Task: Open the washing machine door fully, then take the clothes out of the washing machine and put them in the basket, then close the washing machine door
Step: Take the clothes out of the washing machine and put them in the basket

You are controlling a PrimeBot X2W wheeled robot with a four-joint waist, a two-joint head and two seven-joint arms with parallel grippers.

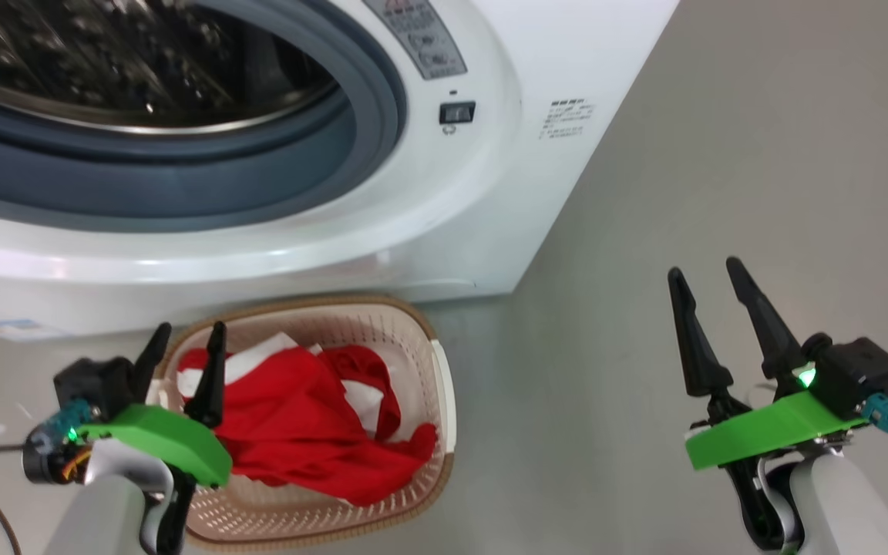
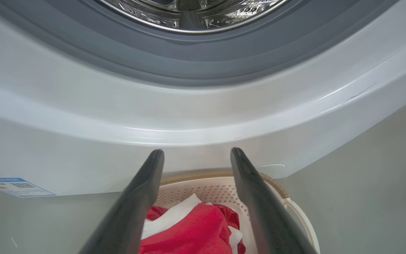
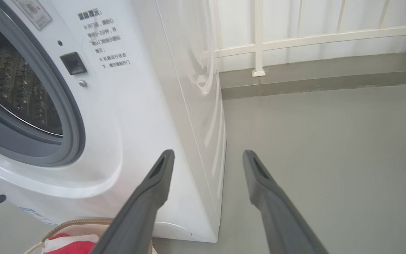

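Left gripper (image 1: 190, 331) is held spread and empty above the basket (image 1: 444, 401) at 7 o'clock, where the red-and-white clothes (image 1: 297, 424) are heaped; right gripper (image 1: 705, 270) is parted, empty, at 4 o'clock; washing machine (image 1: 506, 177) is seen at 11.

Bright, even light; glare on the washing machine (image 1: 382, 223); edges bowed.

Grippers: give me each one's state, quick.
Left gripper: open, holding nothing.
Right gripper: open, holding nothing.
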